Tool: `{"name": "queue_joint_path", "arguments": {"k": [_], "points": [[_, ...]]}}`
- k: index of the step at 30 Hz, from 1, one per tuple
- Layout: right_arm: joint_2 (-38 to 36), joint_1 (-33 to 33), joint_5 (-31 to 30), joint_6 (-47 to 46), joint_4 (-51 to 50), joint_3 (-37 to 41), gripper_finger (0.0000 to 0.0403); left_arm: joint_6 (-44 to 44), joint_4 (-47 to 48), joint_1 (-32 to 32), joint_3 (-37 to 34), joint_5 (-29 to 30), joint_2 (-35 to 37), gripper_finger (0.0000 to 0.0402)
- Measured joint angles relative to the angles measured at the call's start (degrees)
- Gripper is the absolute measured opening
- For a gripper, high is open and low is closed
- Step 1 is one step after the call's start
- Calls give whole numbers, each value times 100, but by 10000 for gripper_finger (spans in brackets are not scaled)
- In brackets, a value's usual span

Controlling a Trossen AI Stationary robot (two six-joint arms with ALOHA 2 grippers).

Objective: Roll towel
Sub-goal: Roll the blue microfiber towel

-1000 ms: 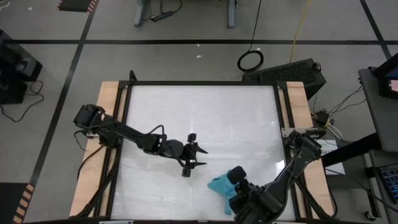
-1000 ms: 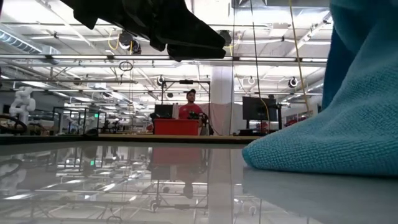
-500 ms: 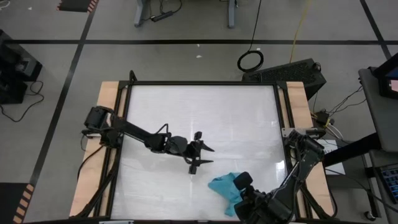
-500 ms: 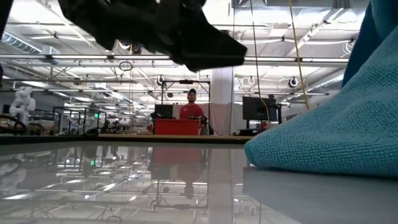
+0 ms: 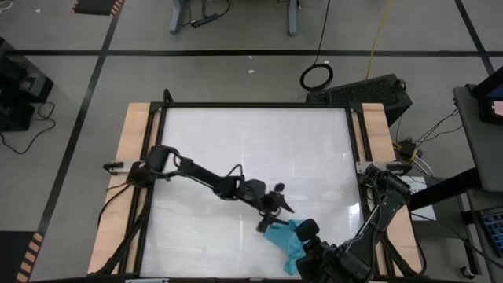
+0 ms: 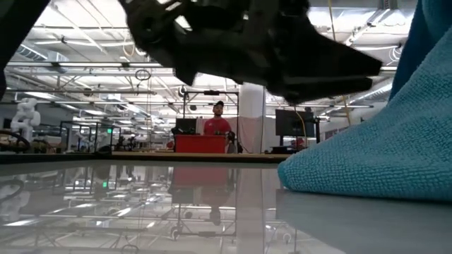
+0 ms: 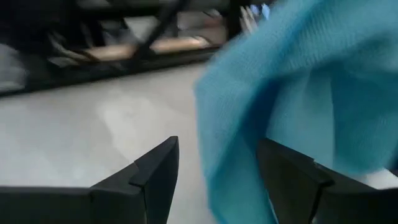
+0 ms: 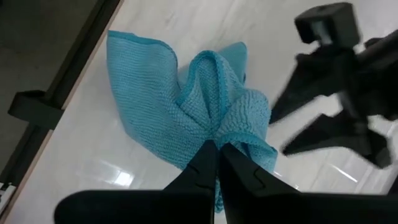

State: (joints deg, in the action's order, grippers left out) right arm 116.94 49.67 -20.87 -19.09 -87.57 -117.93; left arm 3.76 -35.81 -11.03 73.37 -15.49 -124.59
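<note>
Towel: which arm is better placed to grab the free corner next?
Left. The left gripper is open right at the towel, a loose edge between its fingers. The right gripper is shut on the towel's bunched middle, so probably busy.

black cable coil [image 5: 317, 77] on floor beyond table [image 5: 236, 141].

Brightly lit from overhead ceiling strips; glare and reflections across glossy desk [image 6: 141, 204]; heavy blur throughout left wrist view.
</note>
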Motion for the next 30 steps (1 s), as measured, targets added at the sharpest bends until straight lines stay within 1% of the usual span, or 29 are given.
{"name": "queue_joint_path", "arguments": {"k": [2, 4, 8, 11, 14, 16, 18, 19, 20, 22, 25, 27, 30], "points": [[0, 0, -5, 0, 9, 0, 2, -12, 204, 3, 255, -206, -196, 219], [0, 0, -15, -18, 32, 0, 2, -23, 416, 3, 443, -234, -336, 219], [0, 7, -23, -76, 33, 0, 2, -21, 460, 3, 686, -334, -557, 217], [0, 7, -25, -129, 35, 0, 2, -28, 447, 1, 797, -306, -615, 198], [0, 29, -38, -129, 42, 0, 2, 22, 431, 3, 905, -293, -635, 151], [-2, 31, -53, -129, 46, 0, 2, 162, 519, 3, 941, -247, -635, 102], [0, 31, -53, -161, 59, -2, 2, 340, 612, 5, 946, -244, -635, 42], [0, 31, -53, -196, 61, -2, 2, 416, 694, 9, 946, -243, -635, 22], [-1, 31, -49, -235, 58, -1, 2, 459, 791, 19, 946, -242, -634, 13], [0, 31, -47, -299, 56, -2, 2, 597, 1305, 55, 943, -191, -524, 10], [0, 31, -51, -485, 32, -1, 2, 861, 2402, 117, 943, 201, -148, 5], [0, 26, -124, -614, 1, -1, 2, 1062, 3229, 118, 945, 596, 231, 4], [0, 26, -269, -812, -91, -2, 2, 1385, 4495, 33, 946, 1461, 918, 3]]}}
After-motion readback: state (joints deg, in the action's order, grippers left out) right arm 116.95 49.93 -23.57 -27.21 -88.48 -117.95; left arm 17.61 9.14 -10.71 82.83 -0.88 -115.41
